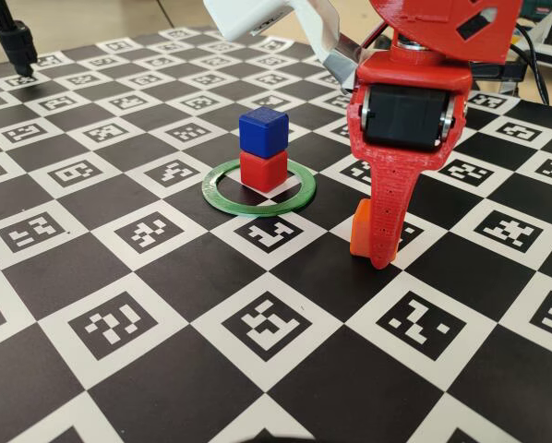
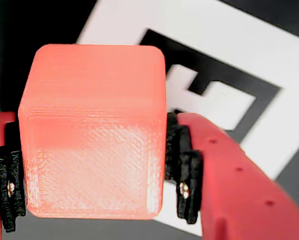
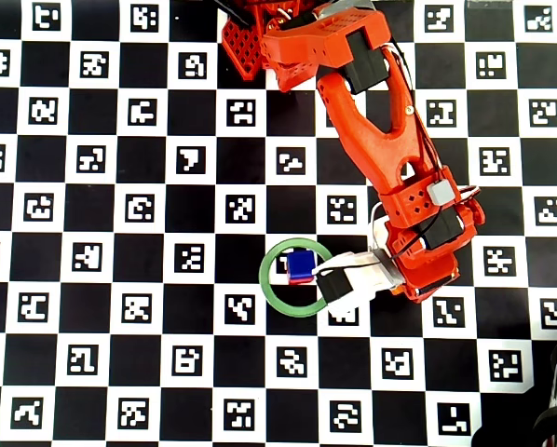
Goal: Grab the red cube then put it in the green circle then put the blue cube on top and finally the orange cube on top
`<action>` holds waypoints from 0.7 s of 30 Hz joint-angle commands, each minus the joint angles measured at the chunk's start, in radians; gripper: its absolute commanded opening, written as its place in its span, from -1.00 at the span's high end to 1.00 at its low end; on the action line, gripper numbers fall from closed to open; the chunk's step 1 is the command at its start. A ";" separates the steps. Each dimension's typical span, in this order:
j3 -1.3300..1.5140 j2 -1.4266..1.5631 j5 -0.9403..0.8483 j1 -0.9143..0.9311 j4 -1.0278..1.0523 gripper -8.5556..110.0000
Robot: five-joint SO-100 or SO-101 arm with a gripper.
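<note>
The blue cube [image 1: 262,131] sits on top of the red cube [image 1: 263,170], inside the green circle [image 1: 222,198]. From overhead only the blue cube [image 3: 301,266] shows within the green circle [image 3: 271,293]. To the right of the ring in the fixed view, my red gripper [image 1: 373,249] points straight down, shut on the orange cube [image 1: 360,231] close to the board. In the wrist view the orange cube [image 2: 94,135] fills the gap of the gripper [image 2: 97,192], with both black pads [image 2: 185,185] touching its sides.
The black-and-white marker board [image 1: 119,277] covers the table. A black stand [image 1: 18,46] rises at its far left corner in the fixed view. The red arm [image 3: 381,158] reaches down from the board's top edge in the overhead view.
</note>
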 commanded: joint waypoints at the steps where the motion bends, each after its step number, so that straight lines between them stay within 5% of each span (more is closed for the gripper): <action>1: -0.084 0.149 0.006 0.002 0.081 0.92; 21: -0.339 0.377 -0.023 0.158 0.489 0.92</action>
